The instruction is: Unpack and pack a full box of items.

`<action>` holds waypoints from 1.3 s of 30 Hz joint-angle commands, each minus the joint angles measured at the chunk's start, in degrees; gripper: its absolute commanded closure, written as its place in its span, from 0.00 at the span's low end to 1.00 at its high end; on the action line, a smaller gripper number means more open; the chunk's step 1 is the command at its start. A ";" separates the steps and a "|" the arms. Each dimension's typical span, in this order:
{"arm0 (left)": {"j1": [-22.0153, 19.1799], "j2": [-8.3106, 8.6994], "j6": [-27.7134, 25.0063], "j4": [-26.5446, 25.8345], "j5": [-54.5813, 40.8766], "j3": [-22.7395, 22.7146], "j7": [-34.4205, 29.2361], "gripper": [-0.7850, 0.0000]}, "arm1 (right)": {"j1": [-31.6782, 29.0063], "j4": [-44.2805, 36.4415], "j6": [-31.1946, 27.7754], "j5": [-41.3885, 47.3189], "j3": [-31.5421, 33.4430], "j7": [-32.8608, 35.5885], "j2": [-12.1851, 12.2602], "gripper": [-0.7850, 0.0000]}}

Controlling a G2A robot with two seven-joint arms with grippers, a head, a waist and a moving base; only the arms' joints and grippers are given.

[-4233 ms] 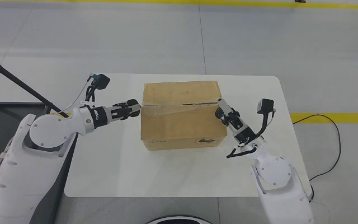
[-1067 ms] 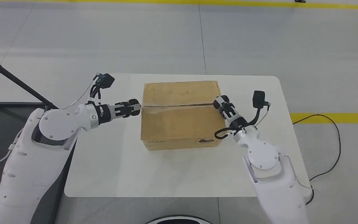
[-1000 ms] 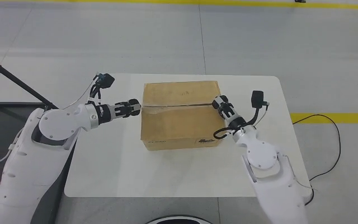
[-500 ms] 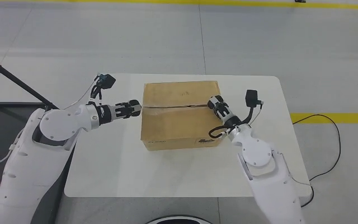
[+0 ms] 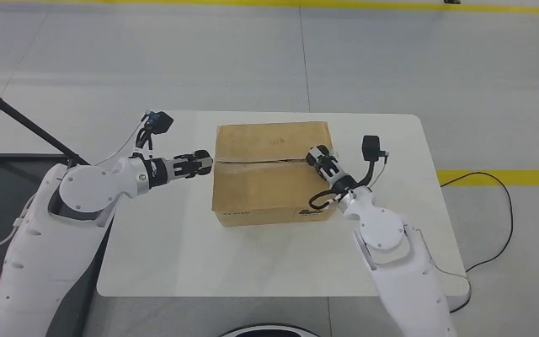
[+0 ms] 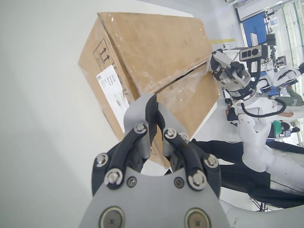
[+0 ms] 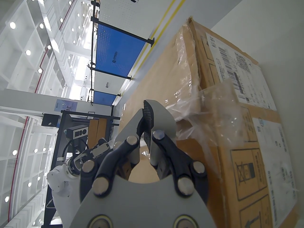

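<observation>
Box [image 5: 269,173] on the table [image 5: 168,253], toward its far edge. My left gripper [image 5: 205,161] is just beside the box's left side, my right gripper [image 5: 312,156] over the right end of its top.

Cardboard box [image 5: 269,181] on white table [image 5: 168,253]; left pincer [image 5: 205,161] at its side, right pincer [image 5: 312,156] over its top

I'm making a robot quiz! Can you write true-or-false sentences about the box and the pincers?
1. The box stands on the white table. True.
2. Its flaps are wide open. False: they lie closed, with crinkled clear tape at the seam.
3. The left pincer and the right pincer are both shut. True.
4. The right pincer is down on the bare table. False: it is at the box's top, by the seam.
</observation>
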 commanded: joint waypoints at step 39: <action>3.70 0.55 -1.40 -3.99 -2.52 -1.56 -3.39 0.50 | 0.00 -0.72 0.47 -0.21 -0.78 0.08 -1.08 1.00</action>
